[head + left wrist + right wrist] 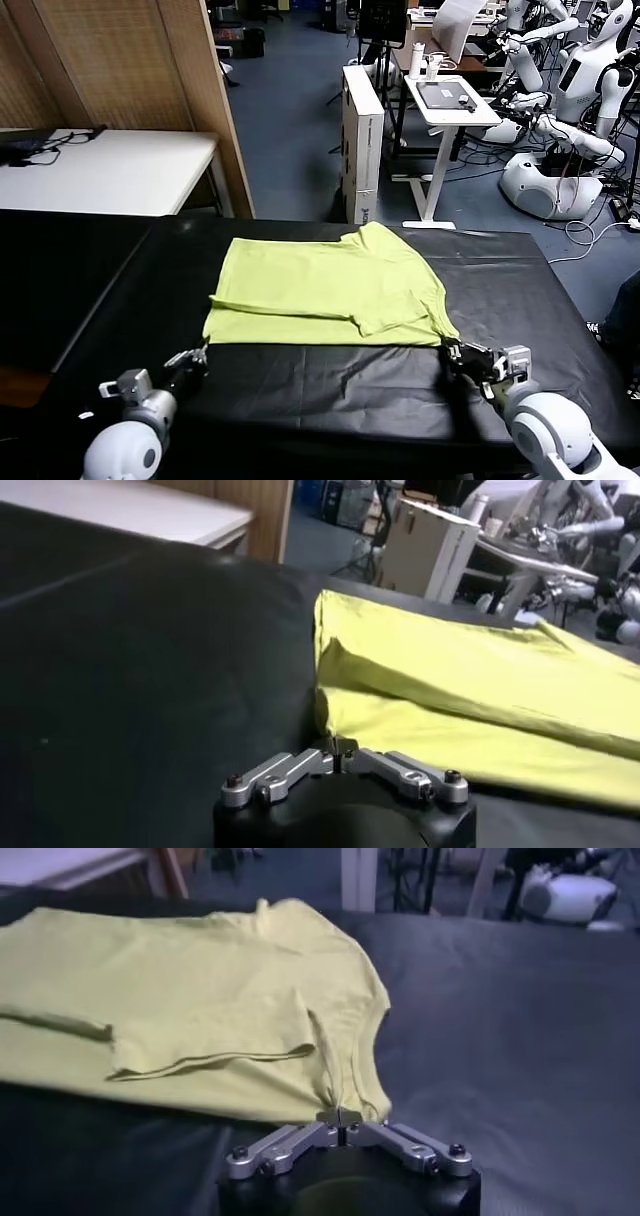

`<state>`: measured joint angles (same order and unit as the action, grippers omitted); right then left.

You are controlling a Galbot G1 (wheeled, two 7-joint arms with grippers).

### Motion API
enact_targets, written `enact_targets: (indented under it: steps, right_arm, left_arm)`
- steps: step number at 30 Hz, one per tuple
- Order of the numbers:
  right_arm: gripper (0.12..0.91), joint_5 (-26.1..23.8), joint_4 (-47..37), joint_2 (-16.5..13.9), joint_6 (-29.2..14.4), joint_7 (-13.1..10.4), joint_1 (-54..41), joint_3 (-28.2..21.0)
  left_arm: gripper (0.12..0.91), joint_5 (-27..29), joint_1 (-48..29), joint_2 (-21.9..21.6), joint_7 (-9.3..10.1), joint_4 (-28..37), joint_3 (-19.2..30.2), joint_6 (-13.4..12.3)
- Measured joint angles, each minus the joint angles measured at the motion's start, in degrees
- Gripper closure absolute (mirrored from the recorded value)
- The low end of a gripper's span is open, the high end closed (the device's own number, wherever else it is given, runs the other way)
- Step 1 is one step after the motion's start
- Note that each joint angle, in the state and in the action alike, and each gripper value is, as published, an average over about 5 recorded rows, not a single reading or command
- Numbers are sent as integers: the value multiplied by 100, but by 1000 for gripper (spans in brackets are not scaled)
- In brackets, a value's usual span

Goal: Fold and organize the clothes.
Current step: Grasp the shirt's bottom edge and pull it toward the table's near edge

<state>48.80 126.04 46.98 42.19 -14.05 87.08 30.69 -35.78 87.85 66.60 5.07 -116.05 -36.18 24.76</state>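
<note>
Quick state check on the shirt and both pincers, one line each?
T-shirt: lying flat on the black table cover, partly folded, top layer doubled over the lower one.
Left pincer: shut on the T-shirt's near left corner.
Right pincer: shut on the T-shirt's near right corner.

I find almost nothing legible from here. In the head view, upper middle of the frame, a tall white box [362,140] stands on the floor and carries a vertical line of small dark lettering down its front face, but I cannot make out a single word of it. The lime T-shirt [330,290] bears no print or tag that I can read, and I see no markings on the black worktop [520,290] either.
</note>
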Motion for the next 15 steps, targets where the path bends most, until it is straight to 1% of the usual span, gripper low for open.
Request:
enact_targets:
  steps: [9, 15]
  right_arm:
    - [885, 16, 393, -31, 0, 12, 643, 289]
    - [882, 4, 435, -1, 0, 11, 768, 307]
  left_arm:
    - [884, -225, 604, -504, 91, -536, -308, 93]
    - [884, -208, 914, -614, 84, -672, -430, 111]
